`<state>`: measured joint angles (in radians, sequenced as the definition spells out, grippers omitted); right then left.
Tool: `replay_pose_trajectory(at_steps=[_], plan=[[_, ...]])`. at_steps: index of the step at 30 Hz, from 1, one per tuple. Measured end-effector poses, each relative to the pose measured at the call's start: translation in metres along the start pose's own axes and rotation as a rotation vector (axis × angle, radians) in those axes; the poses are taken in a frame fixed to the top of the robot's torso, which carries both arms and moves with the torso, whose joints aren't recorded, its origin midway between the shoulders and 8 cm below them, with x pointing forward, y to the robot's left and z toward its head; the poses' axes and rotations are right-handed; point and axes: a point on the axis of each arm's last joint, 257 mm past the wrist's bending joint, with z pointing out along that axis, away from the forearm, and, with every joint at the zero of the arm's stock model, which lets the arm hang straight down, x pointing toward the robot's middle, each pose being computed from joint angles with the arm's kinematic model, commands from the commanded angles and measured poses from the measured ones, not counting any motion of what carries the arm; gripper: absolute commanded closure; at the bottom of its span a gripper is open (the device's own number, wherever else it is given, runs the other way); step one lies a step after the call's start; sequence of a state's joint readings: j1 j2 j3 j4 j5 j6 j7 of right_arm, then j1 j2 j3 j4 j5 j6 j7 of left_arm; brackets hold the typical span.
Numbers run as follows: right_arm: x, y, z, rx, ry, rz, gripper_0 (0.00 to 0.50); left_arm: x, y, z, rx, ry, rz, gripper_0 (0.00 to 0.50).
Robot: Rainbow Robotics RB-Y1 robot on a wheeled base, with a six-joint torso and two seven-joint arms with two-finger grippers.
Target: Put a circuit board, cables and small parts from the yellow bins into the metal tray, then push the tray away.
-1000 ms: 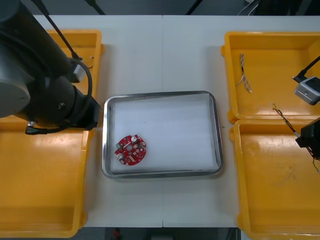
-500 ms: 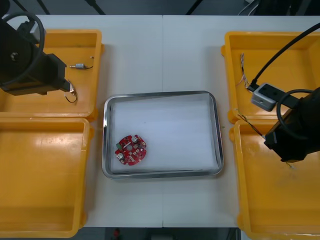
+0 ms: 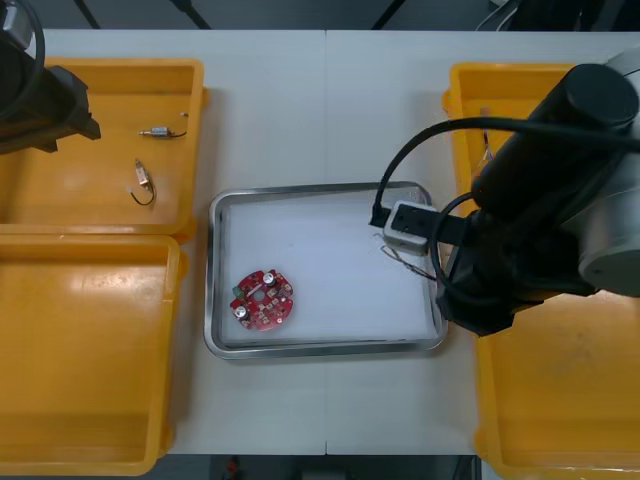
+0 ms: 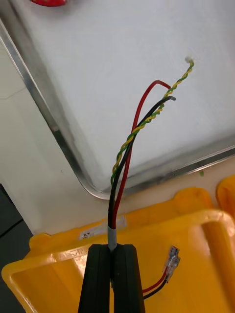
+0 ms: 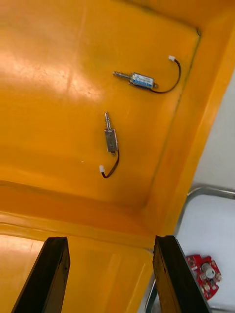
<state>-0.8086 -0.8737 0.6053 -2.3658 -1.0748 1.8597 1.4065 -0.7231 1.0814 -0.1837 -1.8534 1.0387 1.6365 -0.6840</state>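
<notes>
Red and yellow cable [image 4: 129,139], judged light and limp, is pinched near its end by the right gripper [image 4: 113,248] over the tray [image 3: 320,186], right of centre; left gripper [image 5: 111,239] is held open, upper left.

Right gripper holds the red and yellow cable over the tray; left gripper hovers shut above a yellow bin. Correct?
No: the left wrist view shows the left gripper open, fingers apart, above the yellow bin. The right gripper does hold the cable over the tray.
</notes>
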Motion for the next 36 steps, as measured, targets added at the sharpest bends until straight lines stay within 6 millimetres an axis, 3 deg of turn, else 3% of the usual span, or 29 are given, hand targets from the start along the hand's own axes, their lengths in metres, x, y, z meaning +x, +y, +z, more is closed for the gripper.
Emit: replay_pose_trajectory(at_steps=[4, 10, 17, 24, 33, 36], plan=[[-0.015, 0.021, 0.009, -0.030, -0.010, -0.059, 0.500, -0.014, 0.010, 0.007, -0.005, -0.023, -0.045, 0.000], [-0.032, 0.035, 0.025, -0.031, 0.010, -0.127, 0.500, -0.039, 0.003, 0.021, 0.048, -0.102, -0.071, 0.000], [-0.042, 0.032, 0.049, -0.036, 0.039, -0.369, 0.500, -0.044, 0.009, 0.048, -0.032, -0.138, -0.014, 0.000], [-0.046, 0.023, 0.062, -0.058, 0.042, -0.431, 0.500, -0.055, 0.007, 0.083, -0.045, -0.164, -0.007, 0.000], [-0.062, 0.010, 0.086, -0.073, -0.031, -0.496, 0.500, -0.046, -0.001, 0.113, -0.048, -0.140, 0.009, 0.000], [-0.061, 0.008, 0.097, -0.078, -0.044, -0.517, 0.477, -0.042, -0.003, 0.120, -0.057, -0.145, 0.042, 0.000]])
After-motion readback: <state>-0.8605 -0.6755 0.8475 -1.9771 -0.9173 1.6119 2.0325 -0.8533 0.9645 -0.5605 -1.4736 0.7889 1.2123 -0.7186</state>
